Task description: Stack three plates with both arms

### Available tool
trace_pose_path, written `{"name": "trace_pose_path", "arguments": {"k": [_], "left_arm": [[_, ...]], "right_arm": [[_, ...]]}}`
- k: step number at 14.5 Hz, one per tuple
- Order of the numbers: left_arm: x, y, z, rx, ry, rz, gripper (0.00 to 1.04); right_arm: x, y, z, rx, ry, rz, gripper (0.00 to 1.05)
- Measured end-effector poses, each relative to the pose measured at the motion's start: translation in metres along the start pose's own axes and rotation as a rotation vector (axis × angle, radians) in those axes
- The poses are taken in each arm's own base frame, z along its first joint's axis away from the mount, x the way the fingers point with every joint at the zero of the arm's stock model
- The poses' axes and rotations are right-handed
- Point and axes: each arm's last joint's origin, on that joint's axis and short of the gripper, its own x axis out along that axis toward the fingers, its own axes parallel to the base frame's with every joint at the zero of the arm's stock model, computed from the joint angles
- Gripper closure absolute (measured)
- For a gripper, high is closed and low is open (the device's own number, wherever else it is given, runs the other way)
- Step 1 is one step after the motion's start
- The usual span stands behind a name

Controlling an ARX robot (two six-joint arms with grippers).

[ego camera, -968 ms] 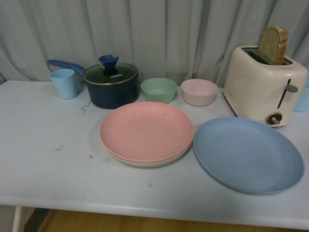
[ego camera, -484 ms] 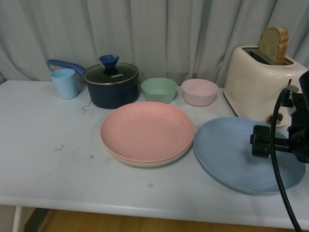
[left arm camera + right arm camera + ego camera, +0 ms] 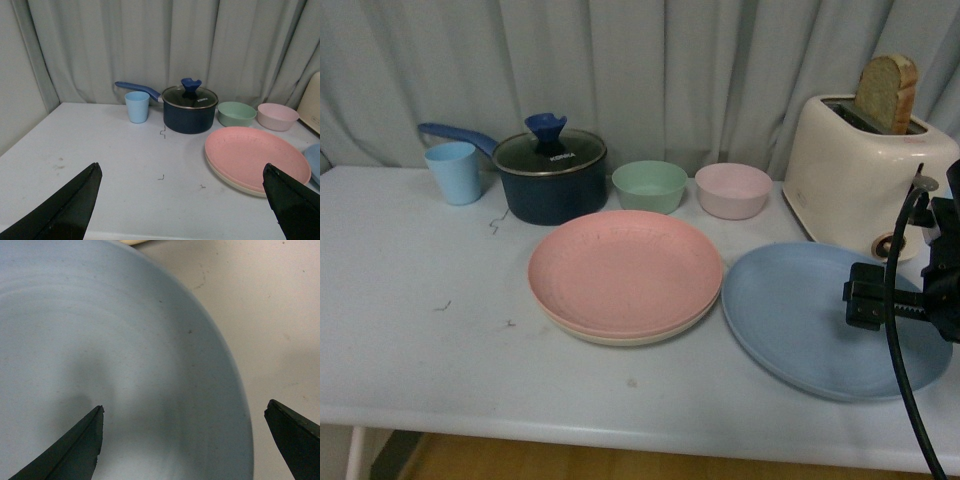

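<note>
The speckled pink plate (image 3: 625, 270) lies on top of the cream plate (image 3: 620, 338) at the table's middle. Only the cream plate's rim shows. The light blue plate (image 3: 800, 320) lies alone to their right. My right arm (image 3: 920, 300) hangs over the blue plate's right side. In the right wrist view my right gripper (image 3: 185, 412) is open above the blue plate (image 3: 125, 365). One finger is over the plate and the other over bare table. My left gripper (image 3: 181, 170) is open and empty above the table, with the pink plate (image 3: 255, 155) off to one side.
Along the back stand a blue cup (image 3: 455, 172), a navy lidded pot (image 3: 550, 180), a green bowl (image 3: 649, 186) and a pink bowl (image 3: 732, 190). A cream toaster (image 3: 865, 180) holding bread stands just behind the blue plate. A curtain closes the back.
My right arm has come into the front view from the right edge and now hangs over the blue plate. The plates have not moved.
</note>
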Motion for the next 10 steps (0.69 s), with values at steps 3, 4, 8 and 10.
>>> {"name": "trace_pose_path", "arguments": {"k": [3,4,8,10], "left_arm": [[0.000,0.000,0.000,0.000,0.000,0.000,0.07],[0.000,0.000,0.000,0.000,0.000,0.000,0.07],[0.000,0.000,0.000,0.000,0.000,0.000,0.07],[0.000,0.000,0.000,0.000,0.000,0.000,0.07]], "right_arm": [[0.003,-0.007,-0.006,0.008,0.012,-0.009,0.08],[0.003,-0.007,-0.008,0.008,0.012,-0.006,0.16],[0.003,-0.011,-0.011,0.015,0.012,-0.005,0.63],[0.001,-0.017,-0.008,0.046,-0.006,0.006,0.89]]}}
